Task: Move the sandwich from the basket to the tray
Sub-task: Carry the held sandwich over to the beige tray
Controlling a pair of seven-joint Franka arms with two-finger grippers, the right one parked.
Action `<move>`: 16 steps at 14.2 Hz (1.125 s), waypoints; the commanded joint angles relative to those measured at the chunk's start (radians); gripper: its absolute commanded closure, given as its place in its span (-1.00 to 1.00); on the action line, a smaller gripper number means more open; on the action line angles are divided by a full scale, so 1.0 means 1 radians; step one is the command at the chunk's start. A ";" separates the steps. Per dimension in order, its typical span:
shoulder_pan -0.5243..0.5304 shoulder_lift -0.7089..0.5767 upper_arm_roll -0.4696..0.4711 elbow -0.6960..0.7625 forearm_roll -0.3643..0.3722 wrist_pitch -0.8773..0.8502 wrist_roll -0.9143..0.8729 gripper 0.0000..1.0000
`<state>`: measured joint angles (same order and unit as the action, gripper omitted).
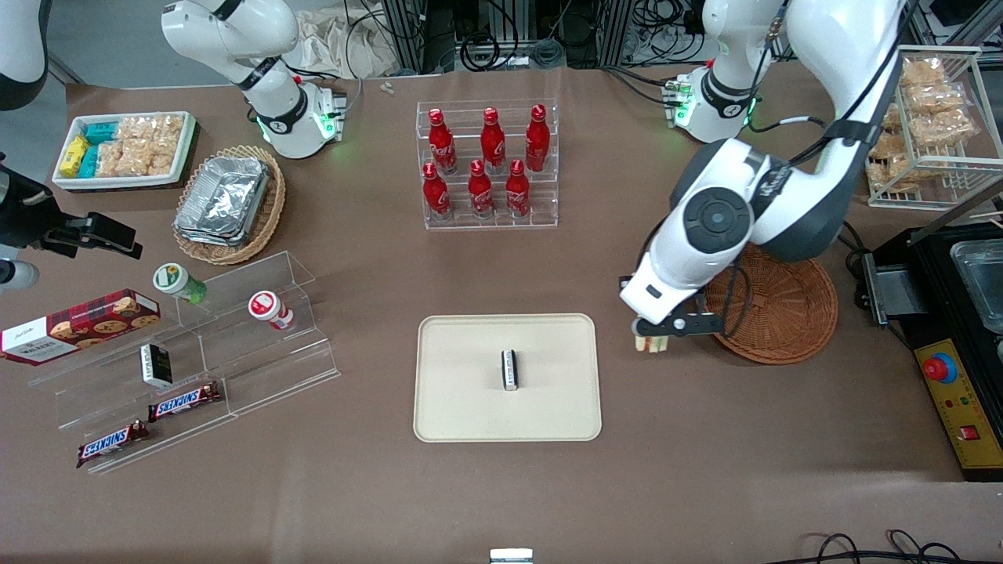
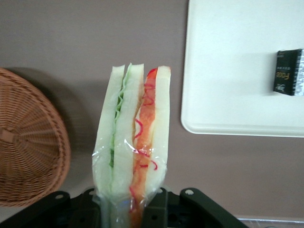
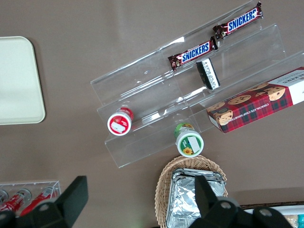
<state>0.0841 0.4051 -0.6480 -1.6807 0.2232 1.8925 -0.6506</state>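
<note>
Wicker basket (image 1: 783, 313): reddish-brown, round and shallow, on the brown table (image 1: 705, 486) toward the working arm's end; nothing lay in it.
Sandwich (image 2: 133, 147): out of the basket, raised above bare table between basket and tray; wrapped in clear film; pale bread with green filling on one side and red and orange on the other, cut edge facing the wrist camera.
Gripper (image 1: 658, 333): pinching the sandwich, one black finger (image 2: 161, 209) pressed on each bread face, hanging just beside the basket's rim on the tray side.
Tray (image 1: 470, 407): beige, flat, rounded corners, at the middle of the table, nearer the front camera than the bottle rack.
Packet (image 1: 510, 369): small and dark, lying on the tray near its centre, well apart from the sandwich.
Bottle rack (image 1: 487, 164): clear, holding six red bottles in two rows.
</note>
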 commanded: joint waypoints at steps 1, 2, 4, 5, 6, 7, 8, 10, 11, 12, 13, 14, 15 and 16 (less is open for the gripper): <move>-0.004 0.063 -0.001 0.041 0.034 0.043 -0.021 1.00; -0.018 0.083 -0.001 0.041 0.050 0.069 -0.020 1.00; -0.033 0.125 -0.001 0.044 0.082 0.123 -0.024 1.00; -0.041 0.150 0.001 0.045 0.084 0.154 -0.017 1.00; -0.046 0.178 0.001 0.050 0.093 0.204 -0.012 1.00; -0.050 0.199 0.001 0.052 0.116 0.241 -0.020 1.00; -0.063 0.240 0.001 0.076 0.133 0.263 -0.029 1.00; -0.121 0.323 0.027 0.178 0.145 0.263 -0.066 1.00; -0.151 0.355 0.059 0.212 0.168 0.263 -0.072 1.00; -0.185 0.386 0.089 0.243 0.179 0.264 -0.072 1.00; -0.220 0.421 0.120 0.287 0.180 0.264 -0.070 1.00; -0.254 0.443 0.151 0.314 0.180 0.264 -0.063 1.00; -0.276 0.457 0.177 0.318 0.179 0.266 -0.057 1.00; -0.286 0.475 0.188 0.328 0.179 0.269 -0.055 1.00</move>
<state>-0.1528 0.8248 -0.4968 -1.4271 0.3777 2.1671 -0.6950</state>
